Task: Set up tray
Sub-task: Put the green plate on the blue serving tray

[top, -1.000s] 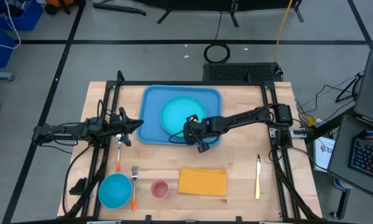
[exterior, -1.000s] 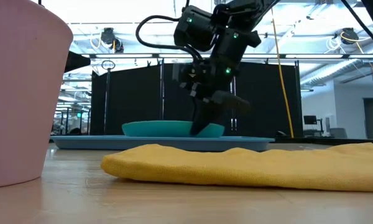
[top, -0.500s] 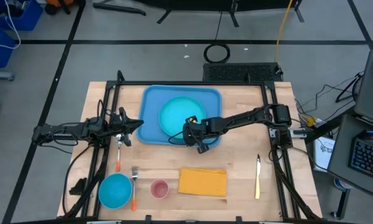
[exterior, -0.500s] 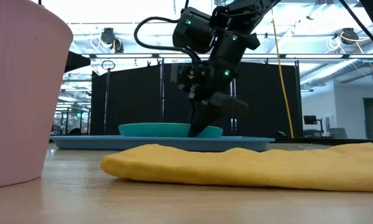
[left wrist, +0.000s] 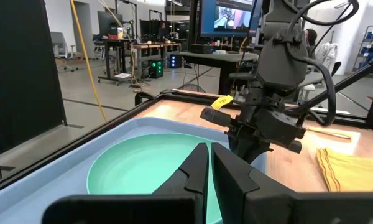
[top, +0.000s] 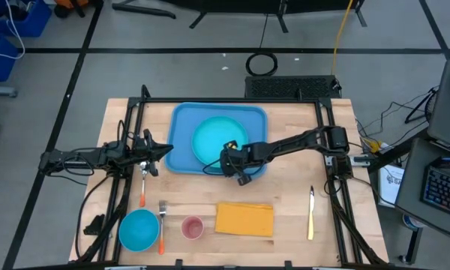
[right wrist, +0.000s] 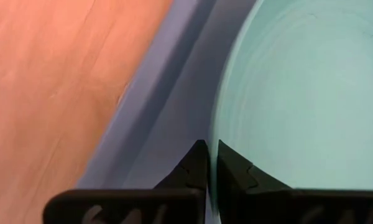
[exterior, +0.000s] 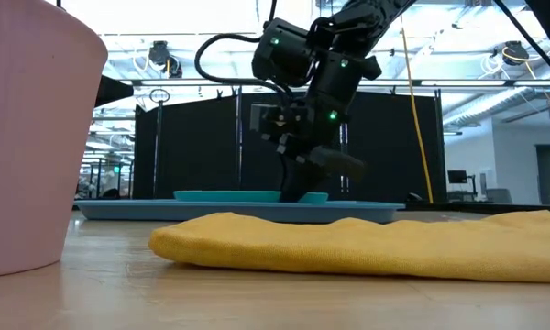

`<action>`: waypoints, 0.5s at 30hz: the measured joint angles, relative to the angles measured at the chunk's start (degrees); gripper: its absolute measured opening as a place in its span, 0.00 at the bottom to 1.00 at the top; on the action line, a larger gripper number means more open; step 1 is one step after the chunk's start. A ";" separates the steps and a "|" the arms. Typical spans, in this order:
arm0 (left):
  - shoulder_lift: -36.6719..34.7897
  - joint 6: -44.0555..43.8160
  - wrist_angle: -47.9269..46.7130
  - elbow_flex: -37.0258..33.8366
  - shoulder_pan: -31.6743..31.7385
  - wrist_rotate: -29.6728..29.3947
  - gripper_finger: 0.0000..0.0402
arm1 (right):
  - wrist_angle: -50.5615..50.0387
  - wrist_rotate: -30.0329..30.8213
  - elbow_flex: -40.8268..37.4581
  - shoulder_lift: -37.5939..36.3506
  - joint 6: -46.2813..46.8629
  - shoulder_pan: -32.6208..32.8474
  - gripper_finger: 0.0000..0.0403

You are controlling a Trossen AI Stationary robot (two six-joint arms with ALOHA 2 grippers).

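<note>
Wooden tabletop [top: 292,191], both arms out over it. Right gripper [top: 229,166] is down inside the tray [top: 181,120], fingers pinched together on the near rim of the teal plate [top: 214,137], which lies flat in the tray, spreading away from the fingertips. Tray wall runs just beside that gripper. Left gripper [top: 167,148] waits at the tray's left edge, fingers nearly together, gripping nothing. Yellow napkin [top: 244,219], pink cup [top: 192,226] and blue bowl [top: 139,229] sit well clear, toward the table's front.
</note>
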 joint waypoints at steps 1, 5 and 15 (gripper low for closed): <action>0.00 0.00 0.00 0.00 0.00 0.02 0.06 | 0.07 0.04 0.00 0.00 0.04 0.00 0.01; 0.01 -0.03 0.00 0.00 0.00 0.01 0.06 | 0.84 -0.14 0.00 0.03 0.15 -0.02 0.02; 0.02 -0.20 0.00 0.00 0.02 0.04 0.06 | 1.17 -0.71 0.00 0.08 0.66 0.12 0.08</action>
